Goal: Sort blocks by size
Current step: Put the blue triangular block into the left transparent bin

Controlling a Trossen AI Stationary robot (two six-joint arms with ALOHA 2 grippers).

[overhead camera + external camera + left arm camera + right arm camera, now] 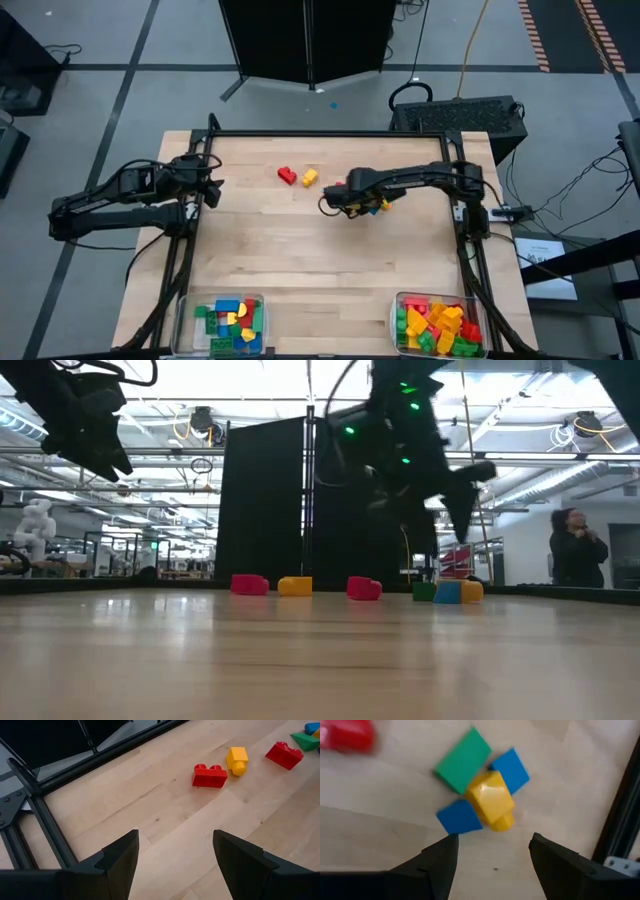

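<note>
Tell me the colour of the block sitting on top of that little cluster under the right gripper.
Yellow block, clearest in the right wrist view.

Loose blocks (298,177) lie mid-table; two bins (229,324) sit at its near edge.

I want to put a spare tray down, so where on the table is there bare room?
Bare wood spans the middle, between the loose blocks at the far edge and the two bins at the near edge. It is crowded under the right hand, above a block cluster. The left hand hangs at the left edge.

Blocks (490,802) red, yellow, green, blue; table (300,260) pale wood.
</note>
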